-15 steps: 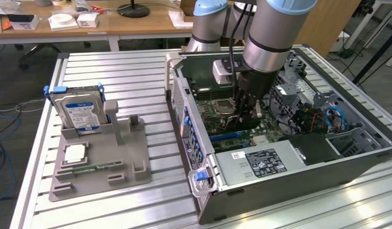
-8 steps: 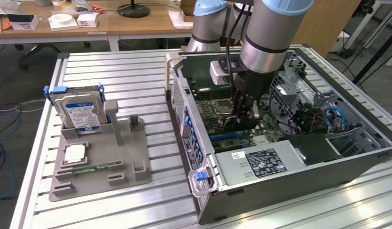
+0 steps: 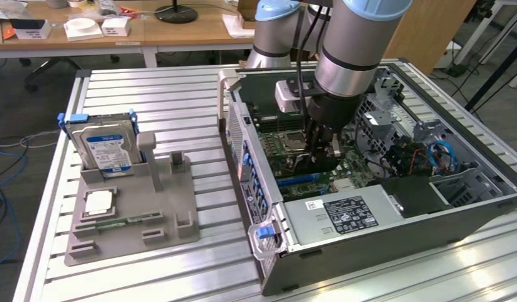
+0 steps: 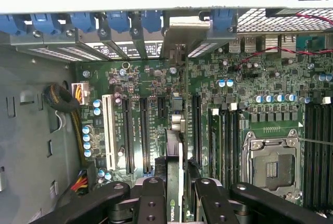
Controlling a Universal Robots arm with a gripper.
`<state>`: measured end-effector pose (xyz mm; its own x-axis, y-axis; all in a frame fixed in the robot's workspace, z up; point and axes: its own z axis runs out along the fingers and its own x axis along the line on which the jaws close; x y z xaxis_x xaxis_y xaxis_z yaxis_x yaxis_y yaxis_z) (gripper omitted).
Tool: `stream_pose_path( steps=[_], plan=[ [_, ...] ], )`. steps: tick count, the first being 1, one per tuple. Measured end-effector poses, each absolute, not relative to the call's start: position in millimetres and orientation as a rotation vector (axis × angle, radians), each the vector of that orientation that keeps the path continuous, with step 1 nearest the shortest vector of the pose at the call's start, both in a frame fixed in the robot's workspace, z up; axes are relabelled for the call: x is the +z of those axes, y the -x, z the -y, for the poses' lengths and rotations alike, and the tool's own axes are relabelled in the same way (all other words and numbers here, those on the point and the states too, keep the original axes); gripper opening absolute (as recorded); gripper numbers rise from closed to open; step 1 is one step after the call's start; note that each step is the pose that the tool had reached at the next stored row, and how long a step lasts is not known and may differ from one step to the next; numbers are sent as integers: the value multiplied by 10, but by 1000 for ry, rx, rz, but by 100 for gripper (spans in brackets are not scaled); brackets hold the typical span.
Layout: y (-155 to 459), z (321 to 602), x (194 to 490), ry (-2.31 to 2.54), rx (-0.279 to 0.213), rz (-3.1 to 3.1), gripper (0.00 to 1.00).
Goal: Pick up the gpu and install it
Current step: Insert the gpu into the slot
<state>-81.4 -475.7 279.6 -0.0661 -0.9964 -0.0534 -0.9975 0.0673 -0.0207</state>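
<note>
The gpu (image 4: 175,140) is a thin dark card seen edge-on in the wrist view, with its silver bracket (image 4: 184,28) at the rear wall of the open computer case (image 3: 241,135). My gripper (image 4: 176,195) is shut on it, with one black finger (image 4: 151,198) on each side of the card. The card stands upright over the long expansion slots of the green motherboard (image 4: 260,78); I cannot tell whether it is seated. In the exterior view the gripper (image 3: 320,154) reaches down into the case with the gpu (image 3: 302,167) below it.
A grey holder (image 3: 170,207) on the exterior view's left carries a silver hard drive (image 3: 107,148), a square chip (image 3: 99,202) and a narrow green memory stick (image 3: 124,221). The power supply (image 3: 342,214), drive cage (image 3: 384,119) and blue cables (image 3: 441,156) crowd the case.
</note>
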Motion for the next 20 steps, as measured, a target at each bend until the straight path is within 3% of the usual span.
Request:
stream_pose_path(
  steps=[20],
  plan=[
    [813,4748,2776,2106,40,-2252,26]
  ],
)
